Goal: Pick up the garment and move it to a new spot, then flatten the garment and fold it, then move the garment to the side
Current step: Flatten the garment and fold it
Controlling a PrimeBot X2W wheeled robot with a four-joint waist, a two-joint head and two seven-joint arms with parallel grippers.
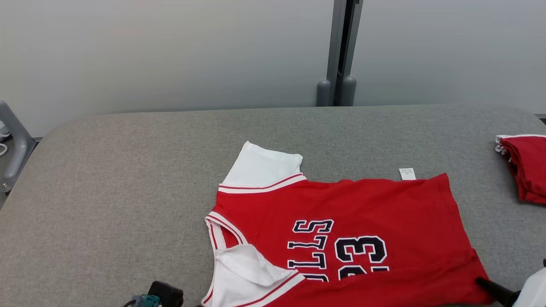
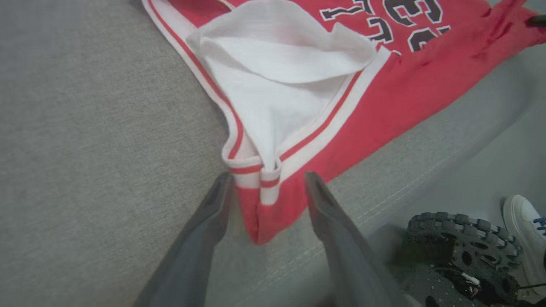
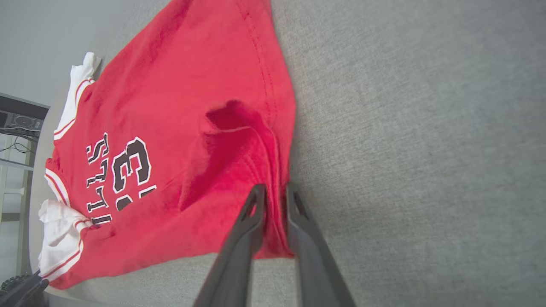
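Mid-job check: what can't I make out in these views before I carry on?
Head view: near edge of the jersey, cut off at the frame's bottom.
Head view: print on the white label, too small.
Head view: the second red garment, cut by the right edge.
Right wrist view: whether the right end effector grips the hem; fabric hides the contact.

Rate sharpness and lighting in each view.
Head view: even soft light, jersey sharp, no glare. Left wrist view: fingers and wheel blurred, cloth edges soft. Right wrist view: table weave crisp, dark shadow inside the raised fold.
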